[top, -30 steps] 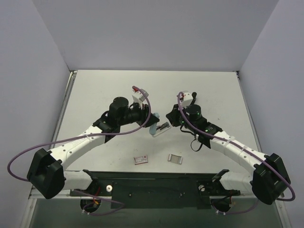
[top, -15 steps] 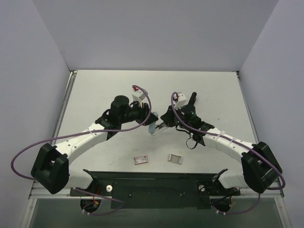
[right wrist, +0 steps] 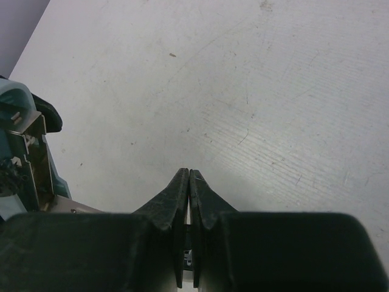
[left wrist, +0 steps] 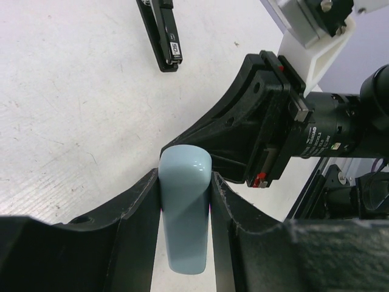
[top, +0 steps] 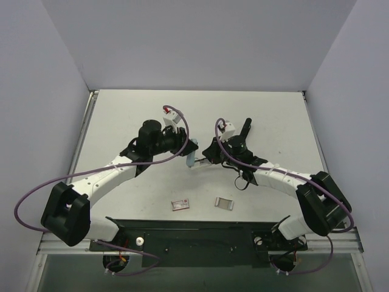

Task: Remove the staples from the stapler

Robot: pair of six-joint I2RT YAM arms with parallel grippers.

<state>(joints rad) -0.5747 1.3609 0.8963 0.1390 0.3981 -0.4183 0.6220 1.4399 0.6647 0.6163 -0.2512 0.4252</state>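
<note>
Small box (top: 180, 204), metal piece (top: 224, 203) at table (top: 121, 109) near edge; black stapler (top: 245, 127) beyond the light-blue one.

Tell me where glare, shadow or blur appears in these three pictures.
Left wrist: soft glare on the rounded end of the light-blue stapler. Right wrist: the table scratches are sharp, the right gripper dark. Top external: even light, only faint shadows.
</note>
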